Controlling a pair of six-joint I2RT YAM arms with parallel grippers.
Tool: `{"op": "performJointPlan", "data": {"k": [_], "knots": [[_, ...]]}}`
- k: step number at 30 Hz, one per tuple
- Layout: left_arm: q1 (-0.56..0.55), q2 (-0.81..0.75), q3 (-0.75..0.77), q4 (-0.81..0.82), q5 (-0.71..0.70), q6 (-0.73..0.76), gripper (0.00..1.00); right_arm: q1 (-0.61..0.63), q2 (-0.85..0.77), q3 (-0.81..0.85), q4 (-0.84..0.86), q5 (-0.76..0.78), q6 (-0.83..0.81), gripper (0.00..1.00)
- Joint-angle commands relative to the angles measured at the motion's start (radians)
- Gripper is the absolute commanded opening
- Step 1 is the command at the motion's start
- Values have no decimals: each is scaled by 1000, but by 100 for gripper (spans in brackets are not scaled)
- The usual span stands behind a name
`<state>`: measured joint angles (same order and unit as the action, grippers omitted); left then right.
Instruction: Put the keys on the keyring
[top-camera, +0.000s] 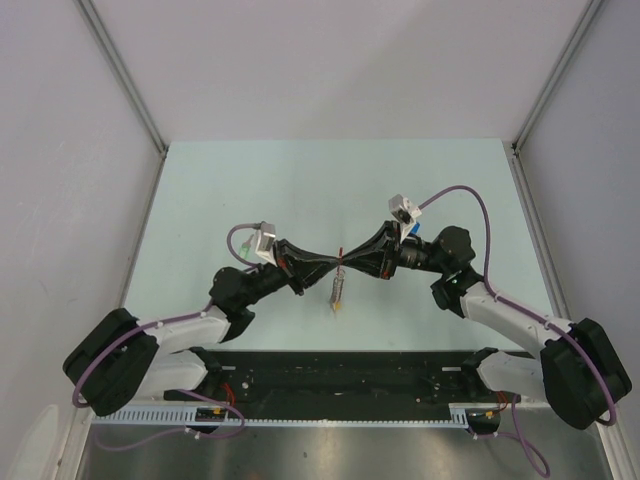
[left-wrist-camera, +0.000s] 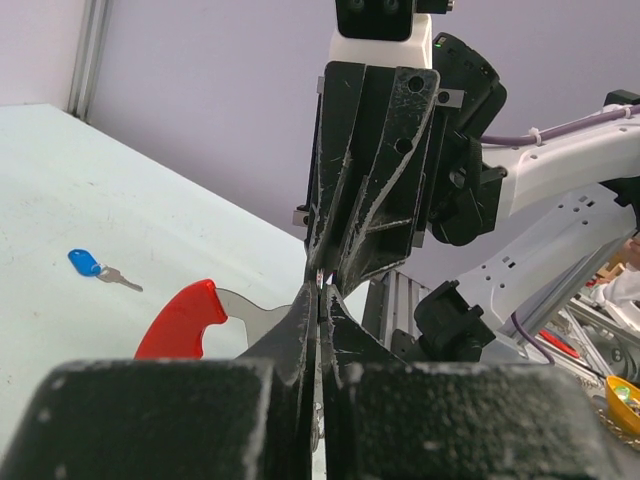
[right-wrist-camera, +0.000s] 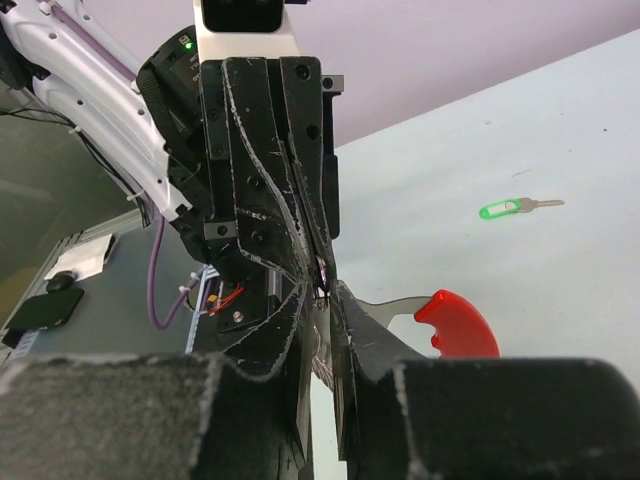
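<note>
Above the bench (top-camera: 250, 180), left jaws and right jaws meet tip to tip, both pinching the keyring (top-camera: 338, 285). Blue key (left-wrist-camera: 85, 263) lies at its two o'clock, green key (right-wrist-camera: 500, 210) at ten. Opposed pulling could twist it loose.

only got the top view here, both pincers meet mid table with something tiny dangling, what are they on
observer: The left wrist view shows the left pincer shut on the keyring, a grey metal clip body with a curved red piece sticking out sideways.
operator: and the right one
observer: Its own wrist view shows the right pincer closed on that same grey metal, tip to tip with the left.
operator: cant find the loose keys
observer: Both lie flat on the pale table, apart from the arms: the small silver key with a blue plastic cap in the left wrist view, the green-capped silver key in the right.
</note>
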<state>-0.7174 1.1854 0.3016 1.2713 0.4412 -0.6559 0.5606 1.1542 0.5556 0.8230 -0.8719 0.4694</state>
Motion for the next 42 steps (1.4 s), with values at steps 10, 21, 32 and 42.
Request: {"op": "performJointPlan", "data": {"k": [10, 21, 32, 42], "knots": [[3, 6, 33, 275, -36, -44, 0, 10, 25, 3, 79, -38, 26, 13], [9, -90, 33, 71, -13, 8, 23, -16, -48, 33, -46, -33, -76, 0], [56, -372, 279, -974, -19, 365, 58, -19, -157, 228, -689, 54, -426, 0], [58, -282, 652, -1578, 91, 786, 72, -19, -104, 421, -1036, -1, -638, 0]]}}
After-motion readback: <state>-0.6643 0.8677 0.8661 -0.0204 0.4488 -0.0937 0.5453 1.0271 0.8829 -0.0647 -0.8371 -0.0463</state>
